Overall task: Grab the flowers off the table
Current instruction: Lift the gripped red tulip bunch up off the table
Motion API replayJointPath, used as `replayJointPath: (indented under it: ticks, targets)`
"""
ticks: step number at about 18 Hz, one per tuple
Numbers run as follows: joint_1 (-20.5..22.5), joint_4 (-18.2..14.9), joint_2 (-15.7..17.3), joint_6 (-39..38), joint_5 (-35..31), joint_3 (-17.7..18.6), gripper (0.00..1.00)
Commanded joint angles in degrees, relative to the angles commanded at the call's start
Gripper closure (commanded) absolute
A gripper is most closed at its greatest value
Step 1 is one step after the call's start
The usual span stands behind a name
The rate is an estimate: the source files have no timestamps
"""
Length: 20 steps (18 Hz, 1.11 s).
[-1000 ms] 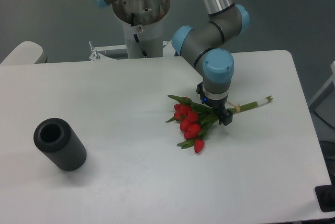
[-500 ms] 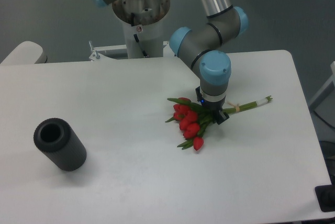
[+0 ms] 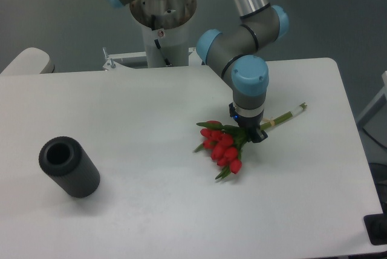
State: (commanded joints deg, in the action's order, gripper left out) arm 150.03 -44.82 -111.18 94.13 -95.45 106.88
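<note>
The flowers (image 3: 222, 147), a small bunch of red tulip buds with green leaves, sit right of the middle of the white table (image 3: 151, 108). Their pale-green stems (image 3: 289, 112) with a tan band stick out up and to the right. My gripper (image 3: 251, 133) points down and is shut on the flowers where leaves meet stems. The stem end looks tilted up off the table. The fingertips are partly hidden by the leaves and the wrist.
A dark grey cylinder (image 3: 69, 166) stands upright at the left of the table, open end up. The robot base (image 3: 162, 26) stands behind the far edge. The table's right edge is near the stem tips.
The gripper closed on the bunch and shifted slightly. The flowers turned a little: the stem end rose and moved up-left, and the buds moved slightly down-right.
</note>
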Motion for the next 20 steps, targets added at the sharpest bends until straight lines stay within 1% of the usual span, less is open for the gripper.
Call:
replayJointPath:
  ticks: [4, 6, 8, 9, 12, 15, 20]
  targets:
    - [-3.07, -0.97, 1.32, -0.17, 0.78, -2.72, 0.62]
    - [-3.96, -2.19, 1.67, -0.26, 3.59, -4.48, 0.62]
    - [-3.52, -3.77, 2.29, -0.44, 8.67, -5.71, 0.64]
    - [-3.26, -3.87, 2.63, -0.53, 11.14, -5.89, 0.65]
    - [-2.29, -4.39, 2.90, -0.88, 12.57, -5.80, 0.76]
    - [-2.03, -5.36, 3.08, -1.23, 13.27, -6.59, 0.76]
    - [-1.50, -7.47, 3.08, -4.74, 20.03, -9.22, 0.76]
